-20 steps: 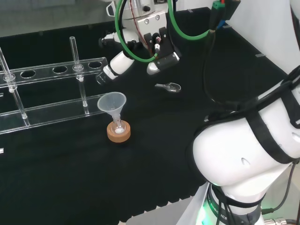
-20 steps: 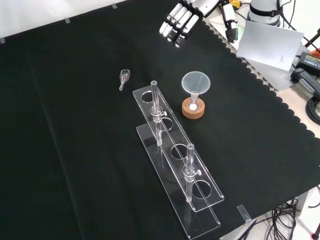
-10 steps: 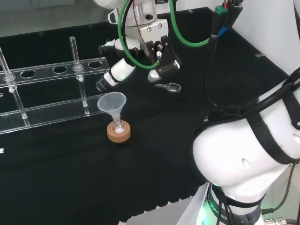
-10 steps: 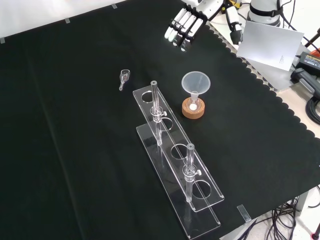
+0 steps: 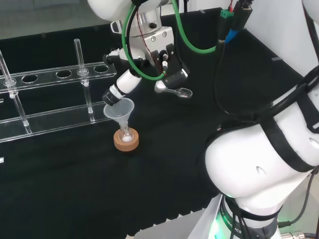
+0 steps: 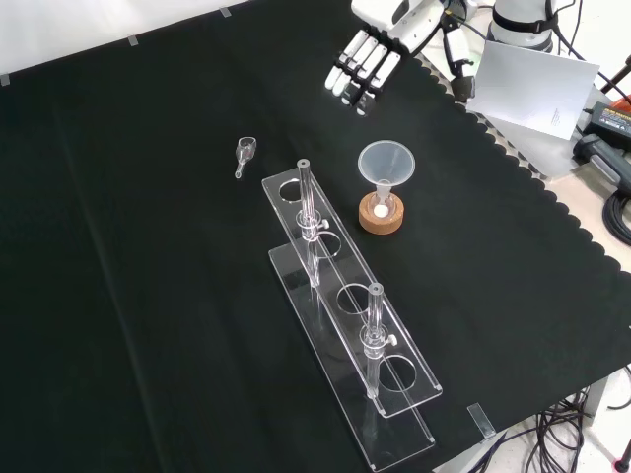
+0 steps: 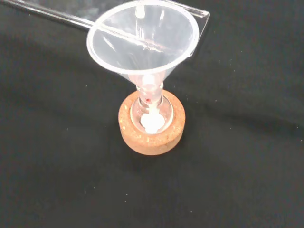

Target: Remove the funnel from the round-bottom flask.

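Hand [image 6: 363,67] hovers near the funnel [image 6: 385,165], fingers straight, holding nothing. Funnel sits upright in the round-bottom flask [image 7: 151,117] on its cork ring [image 6: 381,217]. Grasp and lift not yet done.

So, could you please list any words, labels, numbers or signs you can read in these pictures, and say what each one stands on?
No text can be read in any view.
A tiny red mark on the neck of the round-bottom flask, below the funnel: too small to read.
The cork ring, the clear rack and the white sheet beside the cloth: no print shows.
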